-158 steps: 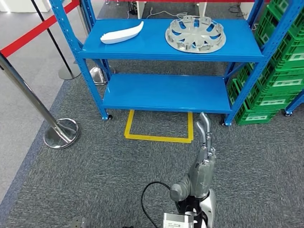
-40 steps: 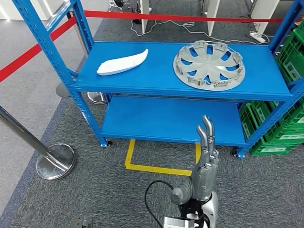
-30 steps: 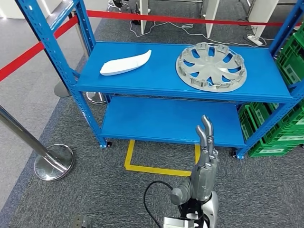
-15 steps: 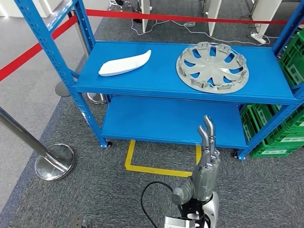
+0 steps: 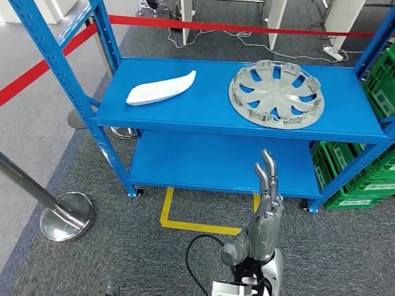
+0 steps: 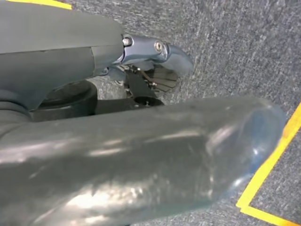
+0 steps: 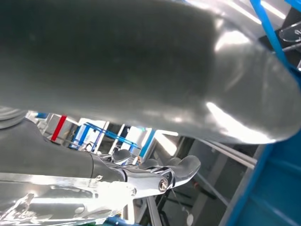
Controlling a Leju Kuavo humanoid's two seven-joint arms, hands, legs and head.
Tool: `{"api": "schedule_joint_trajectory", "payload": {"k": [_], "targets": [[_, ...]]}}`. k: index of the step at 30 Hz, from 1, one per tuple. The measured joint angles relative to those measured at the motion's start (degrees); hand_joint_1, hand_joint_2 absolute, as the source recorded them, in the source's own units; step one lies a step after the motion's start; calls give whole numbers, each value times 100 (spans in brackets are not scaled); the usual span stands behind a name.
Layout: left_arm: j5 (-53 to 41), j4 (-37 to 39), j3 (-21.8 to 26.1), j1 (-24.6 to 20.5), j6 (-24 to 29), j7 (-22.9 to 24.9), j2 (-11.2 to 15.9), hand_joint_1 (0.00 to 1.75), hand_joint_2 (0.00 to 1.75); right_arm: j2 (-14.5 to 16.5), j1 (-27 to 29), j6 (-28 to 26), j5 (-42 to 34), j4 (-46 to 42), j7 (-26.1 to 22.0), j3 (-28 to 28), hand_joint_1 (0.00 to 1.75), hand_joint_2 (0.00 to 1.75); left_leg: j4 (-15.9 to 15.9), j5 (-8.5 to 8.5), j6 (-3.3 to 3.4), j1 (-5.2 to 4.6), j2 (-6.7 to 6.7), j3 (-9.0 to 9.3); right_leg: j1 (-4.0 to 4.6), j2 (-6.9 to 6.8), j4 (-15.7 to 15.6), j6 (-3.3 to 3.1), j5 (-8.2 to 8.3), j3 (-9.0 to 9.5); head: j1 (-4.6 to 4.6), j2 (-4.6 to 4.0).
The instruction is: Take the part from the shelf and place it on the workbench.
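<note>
— Where's the part right now?

— On the top board of the blue shelf [image 5: 219, 117]. The silver wheel cover [image 5: 276, 94] lies flat toward the right end, and a white curved part [image 5: 160, 89] lies toward the left end, well apart from it. Nothing touches either one.

— And the hands?

— The right hand [image 5: 261, 219] is raised in front of the robot, fingers [image 5: 266, 176] pointing up and spread apart, thumb out to the side, holding nothing. It sits below the shelf's front edge, over the grey carpet. The left hand [image 6: 142, 155] hangs over the carpet near a yellow floor line [image 6: 269, 165] (the wrist view is so close that I cannot tell whether its fingers are apart or curled).

— What differs from five seconds ago?

— The whole picture has shifted: the shelf looms larger and sits lower in the head view, so the camera has come nearer. The wheel cover and white part keep their places on the board. The right hand holds the same upright, spread pose.
</note>
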Motion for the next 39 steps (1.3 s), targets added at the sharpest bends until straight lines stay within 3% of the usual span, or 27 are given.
{"api": "schedule_joint_trajectory", "payload": {"k": [2,3,6,7,8,9,11,12,16,18,21,22,23,24,26,28,31,33,34,36,37,38,39], "targets": [[0,0,0,9,11,-1,-1,0,0,-1,-3,0,4,-8,-1,0,0,0,-31,-38,64,18,-2,52,-5,-16,91,67,-80,-21,23,1],[0,0,0,8,13,-1,-2,0,0,-1,-3,0,4,-11,-1,0,0,0,-45,-62,96,30,-2,93,-5,-23,309,92,-180,-126,38,1],[5,0,1,5,12,5,2,0,0,-4,-3,0,1,-13,1,0,0,0,-50,-168,151,26,0,208,-6,-33,1416,118,-524,-810,69,0],[10,0,2,8,19,16,4,0,0,-5,-4,0,0,-12,1,0,0,0,-50,-210,153,25,-3,254,-6,-33,1628,121,-503,-994,70,0],[15,0,3,11,28,27,5,0,0,-5,-4,0,0,-11,2,0,0,0,-50,-256,150,25,-11,313,-6,-34,1632,121,-361,-1081,71,0],[19,0,3,12,37,38,4,0,0,-5,-4,0,0,-11,3,0,0,0,-50,-309,141,28,-21,388,-8,-35,1404,118,-107,-1053,73,0],[22,0,5,9,44,46,2,0,0,-6,-5,0,1,-11,4,0,0,0,-47,-427,94,23,-40,528,-5,-39,686,105,410,-821,76,0],[22,0,5,3,46,49,3,0,0,-5,-6,0,2,-10,5,0,0,0,-37,-475,63,14,-47,569,-3,-40,398,83,528,-703,78,0],[30,-1,7,-29,69,70,6,0,0,-3,3,0,9,-8,11,2,0,0,-57,-539,-35,-1,-40,597,-3,-10,181,-49,471,-607,30,0],[33,-3,9,-46,84,83,7,0,0,-2,3,0,17,-10,10,2,0,0,156,-674,-91,-1,-30,503,-23,-21,156,-112,436,-558,14,0],[35,-4,22,-45,108,109,9,0,0,-1,3,0,22,-10,12,2,0,0,1186,-1049,-142,2,-24,-111,-31,-37,145,-176,389,-509,-1,0],[35,-4,27,-39,113,117,9,0,0,-1,3,0,22,-9,14,2,0,0,1449,-1075,-145,4,-24,-307,-31,-32,145,-184,375,-496,-3,0],[36,-4,31,-35,116,121,9,0,0,-1,3,0,22,-9,15,2,0,0,1531,-991,-142,5,-24,-414,-31,-24,145,-185,360,-477,-2,0],[36,-4,34,-33,117,122,9,0,0,-1,3,0,22,-9,17,2,0,0,1410,-806,-133,5,-24,-417,-33,-15,145,-179,345,-451,-3,0],[35,-4,35,-37,114,122,8,0,0,-1,2,0,22,-9,17,2,0,0,775,-329,-110,5,-21,-200,-32,-4,147,-146,309,-394,-4,0],[26,-4,35,-47,73,109,3,0,0,-1,3,0,23,-9,20,2,0,0,204,-128,-71,1,-20,16,-9,4,156,-88,275,-380,-5,0],[1,-4,35,-43,-17,55,-2,0,0,-2,3,0,25,-11,24,2,0,0,30,-218,17,-1,-31,83,1,0,117,10,191,-396,-3,0],[-10,-4,35,-28,-56,19,-3,0,0,-3,1,0,27,-17,22,2,0,0,-2,-273,90,16,-42,157,-3,-18,297,61,71,-456,22,0],[-14,-4,35,-22,-73,7,-4,0,0,-5,1,0,23,-19,21,2,0,0,-14,-298,121,22,-41,212,-5,-26,560,77,-35,-581,32,0],[-15,-4,35,-13,-89,0,-3,0,0,-8,1,0,16,-19,21,2,0,0,-14,-380,156,11,-31,316,-4,-31,1298,94,-283,-1005,45,0],[-16,-4,36,-6,-86,0,-3,0,0,-9,1,0,12,-18,22,2,0,0,-14,-426,163,5,-27,380,-4,-31,1589,100,-321,-1207,44,0],[-16,-4,37,2,-79,0,-3,0,0,-9,1,0,12,-18,22,2,0,0,-13,-481,168,2,-27,454,-4,-32,1699,102,-242,-1327,45,0],[-17,-4,37,10,-71,0,-3,0,0,-10,1,0,11,-18,22,2,0,0,-13,-543,169,0,-32,542,-4,-32,1588,101,-43,-1346,45,0]]}}
